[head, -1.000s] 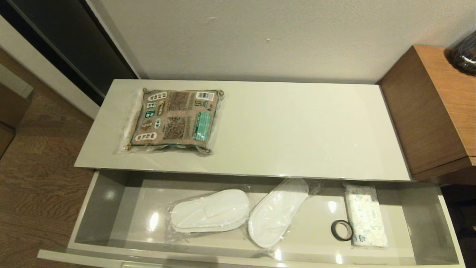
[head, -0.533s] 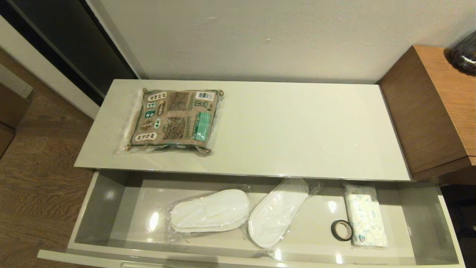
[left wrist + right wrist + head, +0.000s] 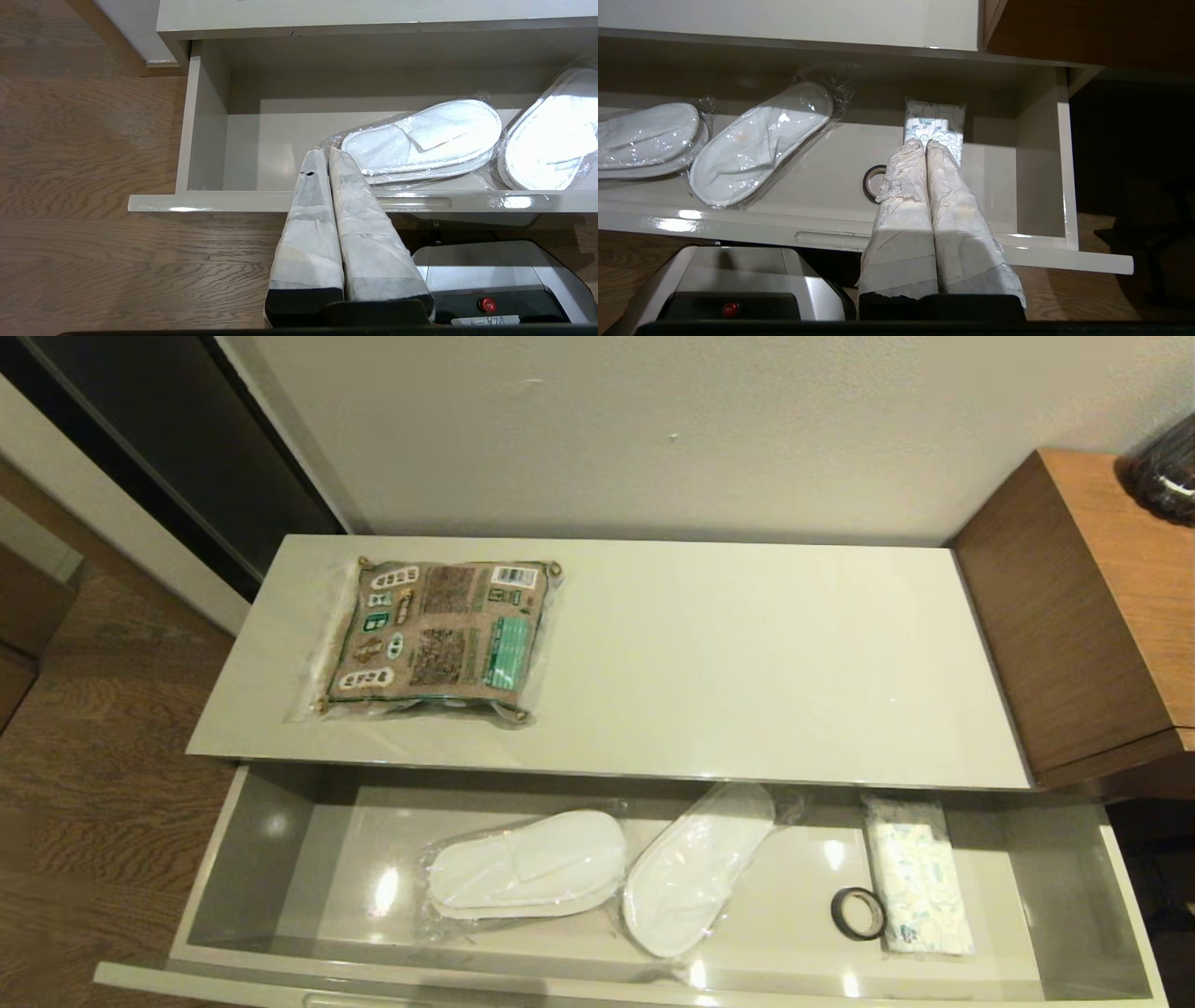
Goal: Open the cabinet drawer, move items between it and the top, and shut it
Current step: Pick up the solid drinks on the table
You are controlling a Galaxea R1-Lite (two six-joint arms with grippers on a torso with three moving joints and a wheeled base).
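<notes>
The cabinet drawer [image 3: 233, 859] stands pulled out below the cream-white top [image 3: 747, 663]. On the top's left part lies the brown-and-green packet [image 3: 437, 637]. Inside the drawer at the right, the dark tape ring [image 3: 858, 913] sits beside the tissue pack [image 3: 917, 877]. Neither gripper shows in the head view. My left gripper [image 3: 325, 151] is shut and empty, held in front of the drawer's face panel [image 3: 210, 202] near its left end. My right gripper [image 3: 923, 143] is shut and empty too, in front of the drawer's right part, in line with the tape ring [image 3: 871, 183] and tissue pack [image 3: 934, 123].
Two plastic-wrapped white slippers [image 3: 527, 863] [image 3: 695, 873] lie in the drawer's middle. A taller brown wooden unit [image 3: 1088, 607] adjoins the top on the right, with a dark object [image 3: 1167, 467] on it. Wooden floor [image 3: 84, 784] lies to the left; the robot's base [image 3: 495, 275] is below the drawer front.
</notes>
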